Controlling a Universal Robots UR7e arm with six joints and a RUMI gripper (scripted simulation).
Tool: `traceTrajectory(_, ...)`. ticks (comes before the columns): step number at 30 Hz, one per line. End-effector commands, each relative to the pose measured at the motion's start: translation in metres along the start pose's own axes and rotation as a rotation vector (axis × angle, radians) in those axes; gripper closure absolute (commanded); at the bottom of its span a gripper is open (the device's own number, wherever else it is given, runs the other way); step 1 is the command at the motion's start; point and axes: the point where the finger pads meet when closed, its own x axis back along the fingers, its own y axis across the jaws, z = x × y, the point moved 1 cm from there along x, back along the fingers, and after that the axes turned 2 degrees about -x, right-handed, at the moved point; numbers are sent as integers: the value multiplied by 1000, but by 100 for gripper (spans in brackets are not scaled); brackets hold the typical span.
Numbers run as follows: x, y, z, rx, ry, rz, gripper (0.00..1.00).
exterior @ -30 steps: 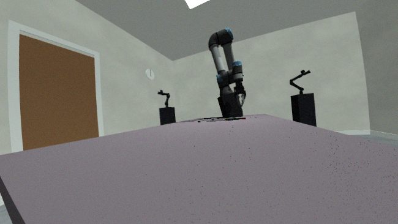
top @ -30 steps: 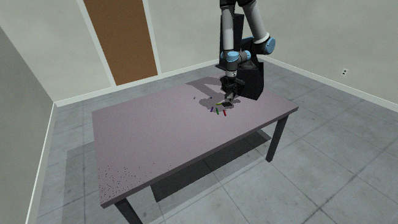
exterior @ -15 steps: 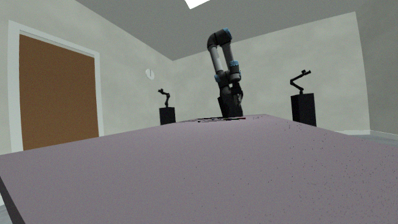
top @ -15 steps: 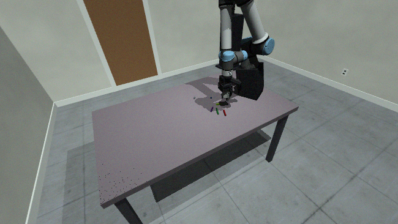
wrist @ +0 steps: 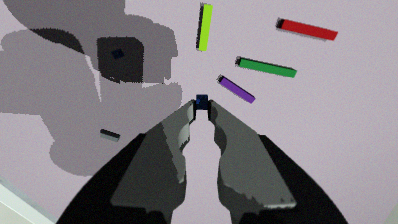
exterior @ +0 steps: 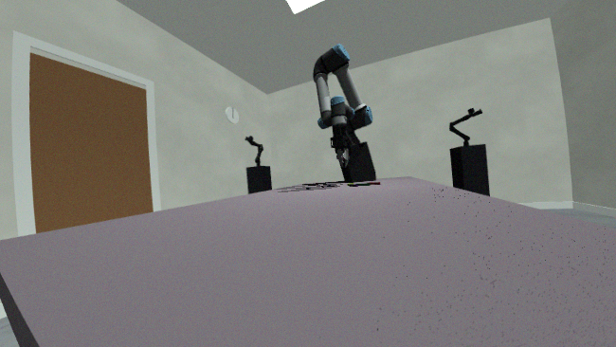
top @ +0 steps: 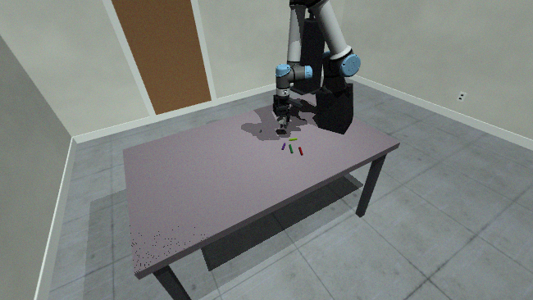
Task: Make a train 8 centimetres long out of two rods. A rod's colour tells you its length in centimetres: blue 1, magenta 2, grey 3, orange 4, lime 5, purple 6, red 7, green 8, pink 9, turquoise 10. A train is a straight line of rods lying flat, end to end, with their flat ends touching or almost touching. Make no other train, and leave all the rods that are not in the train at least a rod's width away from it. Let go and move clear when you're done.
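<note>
Blue rod [wrist: 202, 102], apparently the one-centimetre piece, is between the fingertips of the pincer [top: 283, 125] [exterior: 343, 164] [wrist: 201, 101], which is nearly closed and, as I judge it, gripping the rod. Both are above the table [top: 205, 164] [exterior: 284, 265] [wrist: 350, 165]. Positions from the wrist view, pincer as dial centre: lime rod [top: 293, 139] [wrist: 205, 27] at 12 o'clock; red rod [top: 301, 151] [wrist: 309, 30] at 2, farther out than the green rod [top: 291, 148] [wrist: 267, 67]; purple rod [top: 284, 146] [wrist: 238, 90] just beside the fingertips, between 2 and 3; second blue rod [wrist: 117, 53] at 10, in shadow; grey rod [top: 260, 131] [wrist: 110, 135] at 8. No train formed. Likely plan: blue plus red, 1 + 7 = 8. Step in hand, judged: carry blue to an end of red. The red end towards 3 o'clock looks the better choice, being farther from green and lime. Method: travel high enough to pass over purple and green; turn the wrist until blue's flat sides agree with red's long axis, which runs roughly 9 to 3 with a slight droop at the right; have the fingers close across red's width, so neither finger comes between the mating ends. Lower just outside the end, set flat, then ease inward until the faces barely meet. Risks: a skewed face, a push that swings red towards green, or a small piece clinging at release. Open slightly, lift straight up, then withdraw. Green must keep at least a rod's width from the finished line.
</note>
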Motion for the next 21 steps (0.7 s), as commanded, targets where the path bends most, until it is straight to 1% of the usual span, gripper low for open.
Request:
traceTrajectory(1,0,-35,-20,-25,1,-7,100)
traceTrajectory(6,1,-79,-36,-58,-3,-4,100)
traceTrajectory(10,2,-103,-42,-74,-5,-1,100)
traceTrajectory(14,2,-114,-44,-81,-6,0,100)
traceTrajectory(21,2,-116,-45,-83,-6,1,100)
